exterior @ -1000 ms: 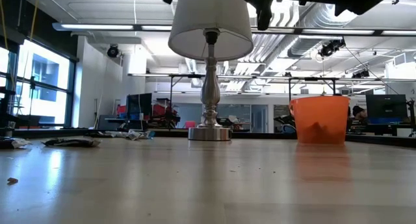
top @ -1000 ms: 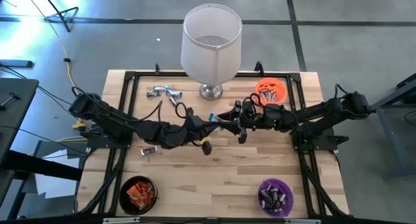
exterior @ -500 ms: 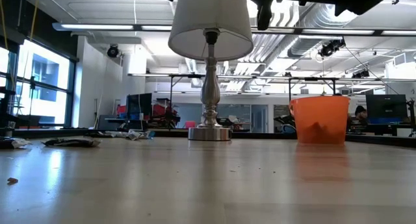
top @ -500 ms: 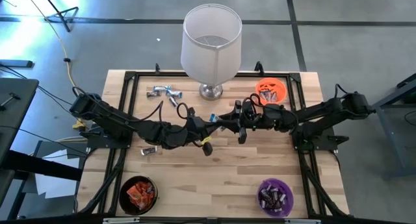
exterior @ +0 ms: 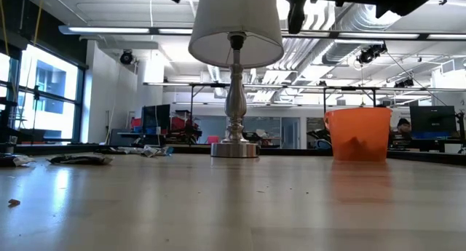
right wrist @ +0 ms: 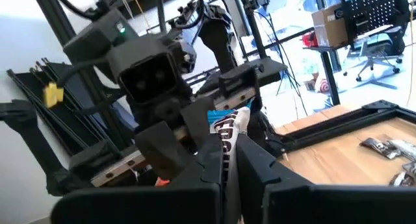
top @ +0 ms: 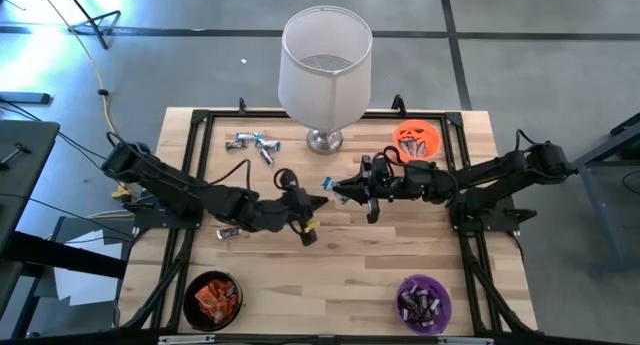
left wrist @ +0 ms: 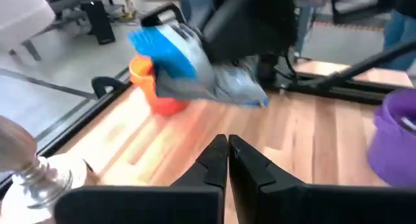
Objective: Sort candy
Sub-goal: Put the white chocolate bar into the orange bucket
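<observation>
Candy: blue-white bar pinched in right gripper, mid-table, aloft.
Left gripper: closed, empty, nearby.

Blue-white candy pinched midair (others on table).

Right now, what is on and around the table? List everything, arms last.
Lamp: one, white shade, silver foot, far edge of the table, middle.
Orange bowl: one, far right, candy inside.
Black bowl: one, near left, orange-red candy inside.
Purple bowl: one, near right, dark candy inside.
Loose candy: a few silvery pieces, far left.
Dark candy: one, left side, by the left arm.
Blue-white candy: one, pinched in the right tool.
Left tool: shut, empty, mid-table.
Right tool: shut on the blue-white candy, above mid-table.
</observation>
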